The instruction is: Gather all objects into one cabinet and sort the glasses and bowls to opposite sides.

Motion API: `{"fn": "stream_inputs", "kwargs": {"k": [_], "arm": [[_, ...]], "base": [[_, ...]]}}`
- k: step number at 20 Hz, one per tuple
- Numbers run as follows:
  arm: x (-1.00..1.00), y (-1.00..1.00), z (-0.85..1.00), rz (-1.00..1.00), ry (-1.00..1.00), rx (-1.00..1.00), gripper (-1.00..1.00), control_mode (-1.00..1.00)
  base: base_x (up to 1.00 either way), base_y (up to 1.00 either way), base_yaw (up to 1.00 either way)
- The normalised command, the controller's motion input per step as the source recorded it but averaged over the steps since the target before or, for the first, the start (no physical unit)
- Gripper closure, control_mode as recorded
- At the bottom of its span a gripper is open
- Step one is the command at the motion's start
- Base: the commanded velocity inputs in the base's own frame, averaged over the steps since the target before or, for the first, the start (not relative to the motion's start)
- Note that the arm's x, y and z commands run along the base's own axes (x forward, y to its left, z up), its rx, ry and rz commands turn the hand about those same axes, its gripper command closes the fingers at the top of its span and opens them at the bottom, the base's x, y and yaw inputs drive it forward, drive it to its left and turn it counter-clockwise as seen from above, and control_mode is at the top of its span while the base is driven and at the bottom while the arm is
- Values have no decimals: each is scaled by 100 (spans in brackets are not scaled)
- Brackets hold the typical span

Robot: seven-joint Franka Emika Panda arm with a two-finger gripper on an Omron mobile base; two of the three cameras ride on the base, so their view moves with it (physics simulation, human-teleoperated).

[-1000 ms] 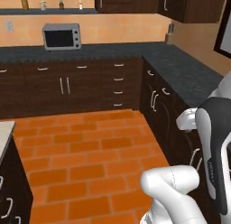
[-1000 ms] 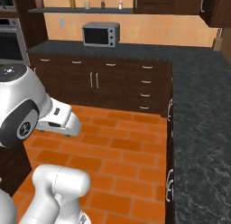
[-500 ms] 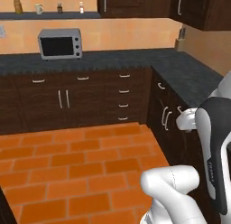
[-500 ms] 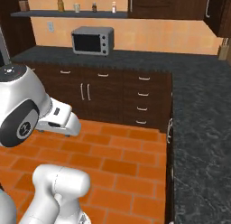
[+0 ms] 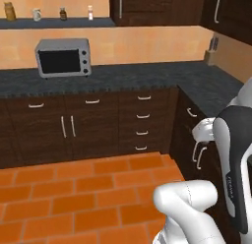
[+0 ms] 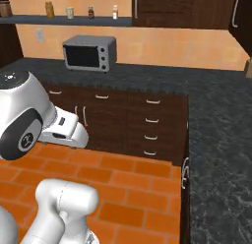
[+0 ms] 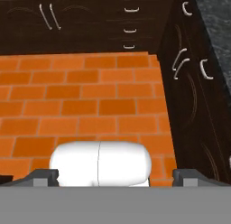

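My gripper [image 7: 115, 175] is open, its two dark fingertips [image 7: 45, 176] wide apart with nothing held between them. It points down at the orange brick floor [image 7: 90, 105] in front of the low dark cabinets. The glasses and bowls are out of view. Two dark brown wall cabinets [image 5: 157, 7] [image 5: 231, 12] hang above the counter, doors shut, each with a long light-grey bar handle [image 5: 217, 7]. I cannot tell which one is the task's cabinet.
A grey microwave [image 5: 62, 56] stands on the dark back counter [image 5: 138, 73], which turns a corner along the right [image 6: 221, 139]. A shelf [image 5: 54, 22] above holds jars and spice bottles. Low cabinets and drawers [image 5: 142, 120] line the open floor.
The whole picture has shifted: the base has driven nearer the back counter, so the microwave and cabinets look larger. The arm keeps its pose and the gripper stays open.
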Motion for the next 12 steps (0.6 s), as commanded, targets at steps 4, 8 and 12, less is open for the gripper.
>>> {"fn": "stream_inputs", "kwargs": {"k": [4, 8, 12], "arm": [[0, 0, 0, 0, 0, 0, -100, 100], [0, 0, 0, 0, 0, 0, -100, 100], [0, 0, 0, 0, 0, 0, -100, 100]], "base": [[100, 0, 0], [100, 0, 0], [100, 2, 0]]}}
